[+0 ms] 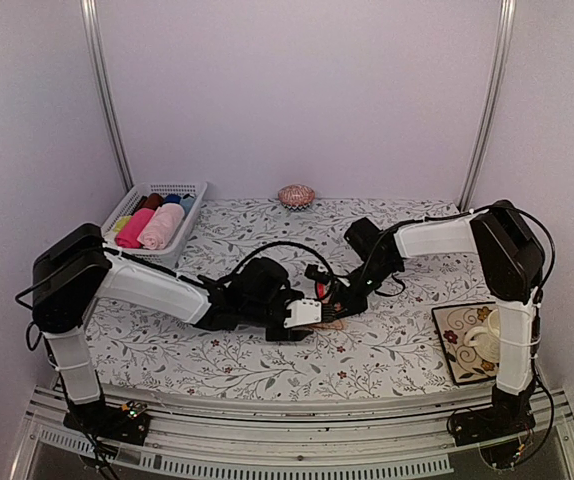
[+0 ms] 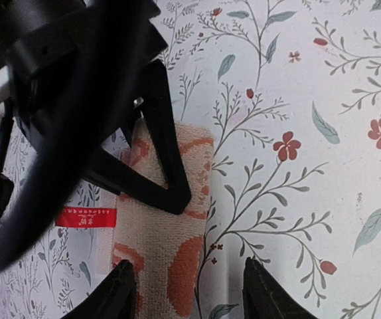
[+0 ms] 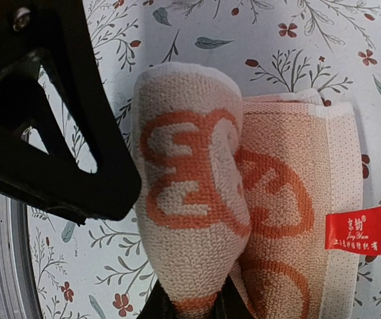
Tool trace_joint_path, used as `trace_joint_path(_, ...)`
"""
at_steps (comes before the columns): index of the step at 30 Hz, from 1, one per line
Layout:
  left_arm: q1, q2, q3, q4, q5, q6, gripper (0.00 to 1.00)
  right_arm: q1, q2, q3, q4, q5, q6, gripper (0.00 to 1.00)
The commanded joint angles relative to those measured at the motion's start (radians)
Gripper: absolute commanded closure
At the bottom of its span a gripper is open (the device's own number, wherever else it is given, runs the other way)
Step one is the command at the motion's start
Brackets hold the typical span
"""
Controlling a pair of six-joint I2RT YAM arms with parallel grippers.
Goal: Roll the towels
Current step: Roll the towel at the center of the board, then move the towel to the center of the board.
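**Top external.** The left arm rose from its base, folded at the upper left, and its forearm ran low and rightward across the worktop [image 1: 397,350]. The left gripper [image 1: 312,318] sat down at the cloth surface near centre. The right arm stood upright from its base and bent at the top. Its forearm reached left and dipped, so the right gripper [image 1: 335,300] met the left one mid-worktop. Only a sliver of the peach-orange towel [image 1: 330,324] showed beneath the two grippers. The light pink towel [image 1: 162,225] lay rolled in the white basket [image 1: 182,188] at the back left, beside a magenta roll [image 1: 134,228]. A patterned tray [image 1: 443,330] sat near the right arm's base.

**Left wrist.** The left gripper was open, jaws well apart and pointing down at the worktop. One fingertip [image 2: 121,289] overlapped the left part of the peach-orange towel. The other rested over bare worktop just beside the towel's right edge. The towel was partly rolled here, with a red label [image 2: 86,217] at its left edge. The right gripper's black finger pressed onto the towel further up.

**Right wrist.** The right gripper was closed on the rolled end of the peach-orange towel. The roll stood up from the flat remainder, which lay on the worktop to its right. The left gripper's black frame was close on the left.
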Motion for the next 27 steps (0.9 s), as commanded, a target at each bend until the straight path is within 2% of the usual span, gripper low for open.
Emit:
trace_joint_path(1, -0.023, 0.034, 0.028, 0.051, -0.056, 0.078, 0.45, -0.006, 0.043, 0.011, -0.079, -0.006, 0.011, 0.86)
trace_joint_path(15, -0.023, 0.164, 0.069, -0.001, -0.174, 0.127, 0.47, -0.008, 0.042, 0.026, -0.104, -0.04, -0.007, 0.85)
trace_joint_path(17, -0.022, 0.187, 0.088, -0.037, -0.179, 0.12, 0.53, -0.007, 0.039, 0.027, -0.108, -0.054, -0.012, 0.84)
trace_joint_path(21, -0.019, 0.197, 0.099, -0.067, -0.176, 0.12, 0.79, -0.01, 0.026, 0.03, -0.107, -0.063, -0.013, 0.82)
trace_joint_path(25, -0.014, 0.198, 0.137, -0.157, -0.117, 0.098, 0.98, -0.034, -0.013, 0.029, -0.092, -0.041, 0.016, 0.66)
trace_joint_path(27, -0.007, 0.198, 0.16, -0.206, -0.081, 0.073, 1.0, -0.052, -0.048, 0.022, -0.081, -0.004, 0.036, 0.55)
